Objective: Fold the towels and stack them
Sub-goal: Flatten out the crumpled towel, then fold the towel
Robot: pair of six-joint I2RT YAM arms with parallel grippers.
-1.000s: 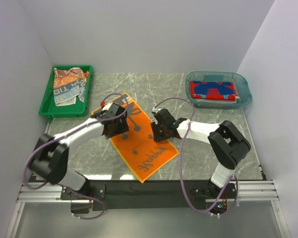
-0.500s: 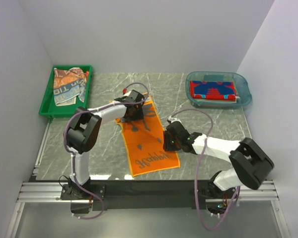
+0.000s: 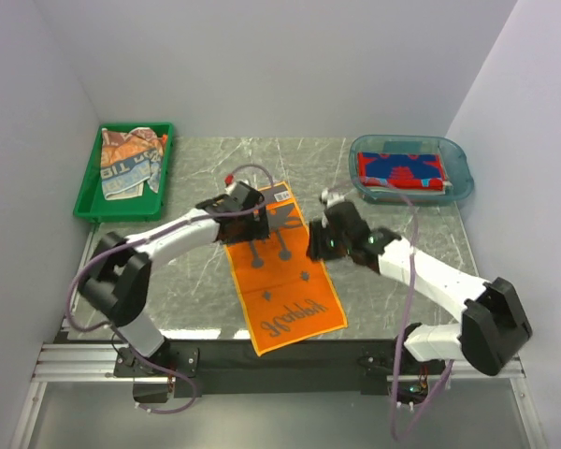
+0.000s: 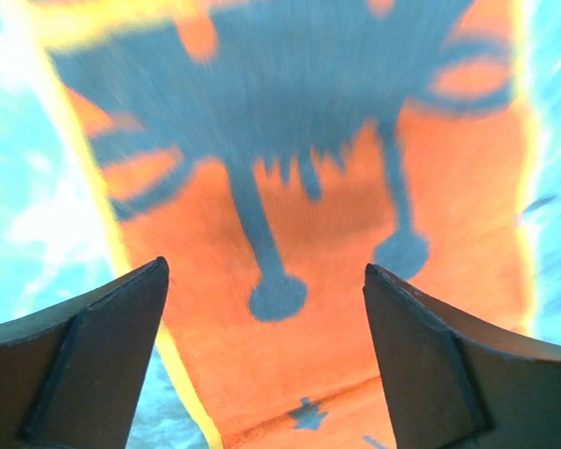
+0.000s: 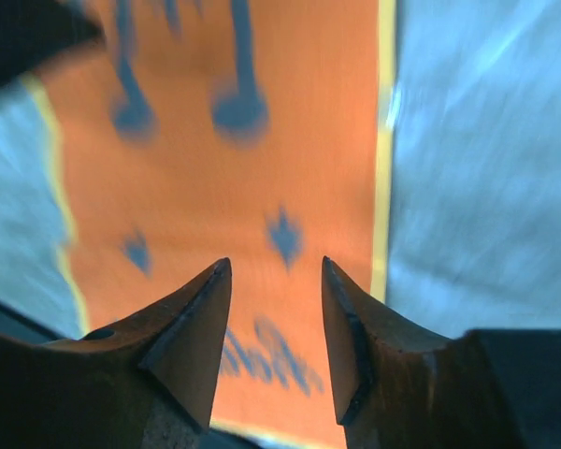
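Note:
An orange towel (image 3: 285, 281) with grey cartoon marks and lettering lies spread flat on the marble table, its long side running from mid-table to the front edge. My left gripper (image 3: 252, 217) hovers over its far left corner, jaws wide open and empty; the left wrist view shows the towel (image 4: 299, 234) below. My right gripper (image 3: 318, 245) is over the towel's right edge, jaws open and empty; the towel (image 5: 262, 168) fills the right wrist view. A red towel with blue pattern (image 3: 400, 170) lies folded in the blue tub. Crumpled towels (image 3: 129, 161) lie in the green tray.
The green plastic tray (image 3: 92, 201) stands at the far left. The clear blue tub (image 3: 460, 173) stands at the far right. White walls close in the table on three sides. The table's front edge meets a black strip near the arm bases.
The orange towel has been pulled straighter and nearer the front edge. My left gripper moved slightly to the right over the far corner. My right gripper moved from the towel's near right side up to its right edge.

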